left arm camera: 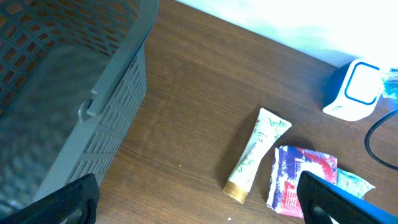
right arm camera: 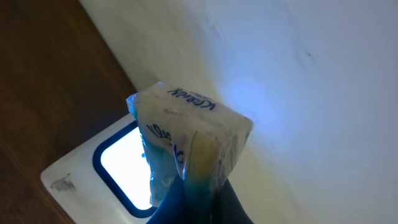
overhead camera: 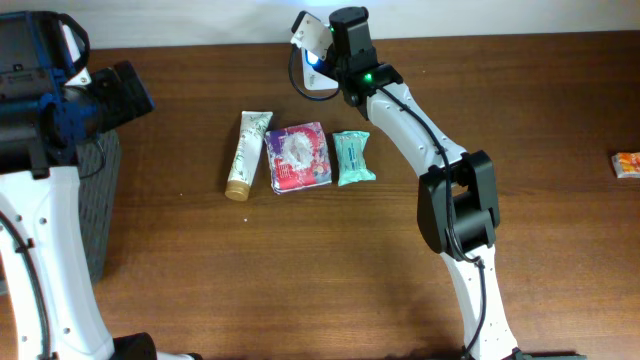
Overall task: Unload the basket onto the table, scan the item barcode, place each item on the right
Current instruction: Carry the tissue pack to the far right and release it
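The soft tissue pack in clear, crinkled plastic with blue lettering (right arm camera: 186,134) hangs over the white box-shaped scanner (right arm camera: 74,177) and covers part of its glowing, blue-rimmed window. It cannot be told whether the two are touching. The right gripper (right arm camera: 198,190) has its dark fingers pressed together on the lower edge of the pack.

This grip is visible only in the right wrist view. In the overhead view the pack (overhead camera: 308,30) is just a small pale corner beside the black gripper (overhead camera: 322,48), and the scanner is almost hidden under the arm. The left wrist view shows the scanner (left arm camera: 353,90) from the side as a rounded white block, with a black cable (left arm camera: 373,140) near it.

The left gripper (left arm camera: 196,186) stands wide apart and holds nothing. It is well apart from the scanner, beside a grey plastic basket with slotted walls (left arm camera: 112,106).

On the brown wooden table (overhead camera: 520,90), on the robot's side of the scanner, three things lie side by side: a cream tube with a gold cap (overhead camera: 248,152), a glossy red and purple packet (overhead camera: 297,157) and a teal packet (overhead camera: 352,158).
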Motion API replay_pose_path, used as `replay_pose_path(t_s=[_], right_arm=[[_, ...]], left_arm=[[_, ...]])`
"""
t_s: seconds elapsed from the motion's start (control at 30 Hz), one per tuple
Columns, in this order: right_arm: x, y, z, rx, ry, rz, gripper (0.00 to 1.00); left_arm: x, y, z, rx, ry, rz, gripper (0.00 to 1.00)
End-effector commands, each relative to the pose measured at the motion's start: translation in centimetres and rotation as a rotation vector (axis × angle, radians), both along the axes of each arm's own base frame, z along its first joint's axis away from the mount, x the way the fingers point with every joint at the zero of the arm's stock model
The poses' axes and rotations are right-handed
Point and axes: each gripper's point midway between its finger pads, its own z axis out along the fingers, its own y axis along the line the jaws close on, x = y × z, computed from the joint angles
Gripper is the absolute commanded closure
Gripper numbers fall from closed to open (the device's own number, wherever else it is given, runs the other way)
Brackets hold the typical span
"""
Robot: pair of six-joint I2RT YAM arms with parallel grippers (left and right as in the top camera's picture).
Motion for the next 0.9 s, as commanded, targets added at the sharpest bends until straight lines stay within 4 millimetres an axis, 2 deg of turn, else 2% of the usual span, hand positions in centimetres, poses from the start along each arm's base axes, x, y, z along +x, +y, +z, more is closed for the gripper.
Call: replay_pose_path(t_s=[0.0,0.07,0.13,0.17,0.2,0.27,0.3,0.33,0.37,0.43,0.47,0.5,0.53,0.57,0.7,0.73,0.77,0.8,0.83,0.87], right_arm=[[0.6,-1.3,-0.7,-0.035,-0.013,-0.077,0.96],[0.8,-2.2,0.0,0.008,-0.018,-0.155,0.96],[0.9,-4.2,3.2,0.258,-0.006,-0.289,0.96],[0.9,-5.9,5.0,0.356,0.000,-0.353,0.96],[0.5,-9.9,7.7,0.503,0.019,-0.471,0.96],[-0.2,-14.4,8.8,0.640,0.064,-0.605,0.96],[-0.8,-17.1,8.7,0.687,0.100,-0.682,0.96],[-2.0,-22.2,7.3,0.743,0.175,-0.819,0.96],[-2.9,-24.9,6.0,0.767,0.223,-0.905,0.96],[-7.1,-33.8,1.9,0.801,0.357,-1.192,0.96],[-9.1,-37.3,0.7,0.799,0.397,-1.292,0.96],[-10.6,-39.8,0.0,0.792,0.419,-1.355,0.96],[-13.2,-43.5,-1.2,0.783,0.462,-1.454,0.96],[-14.8,-45.7,-1.9,0.784,0.481,-1.514,0.96],[-20.1,-52.4,-4.1,0.809,0.511,-1.686,0.96],[-21.1,-53.3,-4.9,0.812,0.523,-1.716,0.96],[-22.0,-53.8,-5.7,0.810,0.540,-1.738,0.75],[-22.9,-54.2,-6.8,0.808,0.560,-1.761,0.44],[-23.4,-54.2,-7.5,0.800,0.581,-1.769,0.26],[-23.7,-54.0,-7.9,0.788,0.601,-1.768,0.14]], left_arm=[[-0.2,0.2,0.4,-0.001,-0.014,0.013,0.01],[-0.2,0.2,0.4,-0.001,-0.014,0.013,0.01],[-0.2,0.2,0.4,-0.001,-0.014,0.013,0.01],[-0.2,0.1,0.4,-0.002,-0.014,0.012,0.01],[-0.2,0.2,0.4,-0.001,-0.014,0.013,0.01],[-0.2,0.2,0.4,-0.001,-0.014,0.013,0.01],[-0.2,0.1,0.4,-0.002,-0.014,0.012,0.01],[-0.2,0.1,0.4,-0.002,-0.014,0.012,0.01],[-0.2,0.2,0.4,-0.001,-0.014,0.013,0.01],[-0.2,0.2,0.4,-0.001,-0.014,0.013,0.01],[-0.2,0.2,0.4,-0.001,-0.014,0.013,0.01],[-0.2,0.2,0.4,-0.001,-0.014,0.013,0.01],[-0.2,0.2,0.4,-0.001,-0.014,0.013,0.01],[-0.2,0.1,0.4,-0.002,-0.014,0.012,0.01],[-0.2,0.2,0.4,-0.001,-0.014,0.013,0.01],[-0.2,0.2,0.4,-0.001,-0.014,0.013,0.01],[-0.2,0.1,0.4,-0.002,-0.014,0.012,0.01],[-0.2,0.2,0.4,-0.001,-0.014,0.013,0.01],[-0.2,0.2,0.4,-0.001,-0.014,0.013,0.01],[-0.2,0.2,0.4,-0.001,-0.014,0.013,0.01]])
